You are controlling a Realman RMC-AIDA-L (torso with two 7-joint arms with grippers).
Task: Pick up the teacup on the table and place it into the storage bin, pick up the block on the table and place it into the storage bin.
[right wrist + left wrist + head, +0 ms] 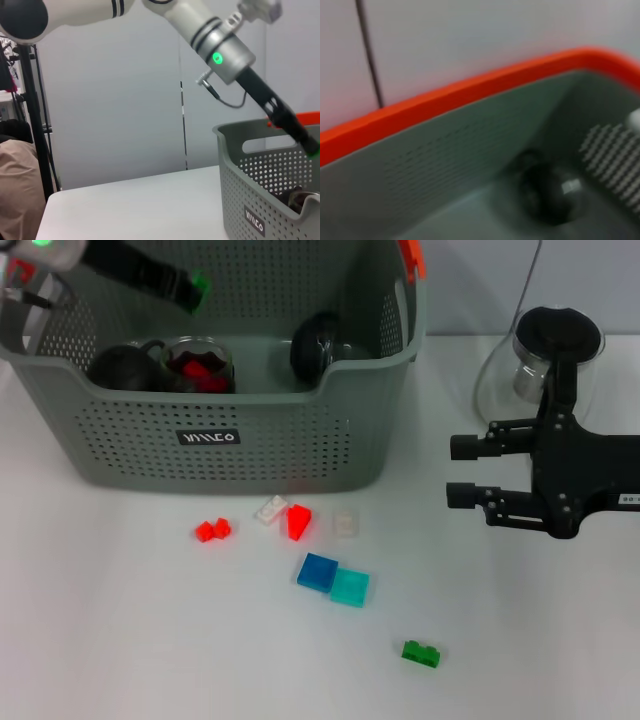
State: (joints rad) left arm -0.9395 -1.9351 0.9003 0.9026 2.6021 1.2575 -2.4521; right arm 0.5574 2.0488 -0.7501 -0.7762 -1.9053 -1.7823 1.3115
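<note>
The grey perforated storage bin stands at the back left of the table. Inside it lie a dark teacup, a second dark teacup and a glass cup holding red pieces. My left gripper hangs over the bin's inside, shut on a small green block; the right wrist view shows this gripper above the bin. The left wrist view shows the bin's orange rim and a dark teacup. My right gripper hovers open at the right, holding nothing.
Loose blocks lie in front of the bin: a red one, a white one, a red wedge, a clear one, a blue one, a teal one and a green one. A glass teapot stands back right.
</note>
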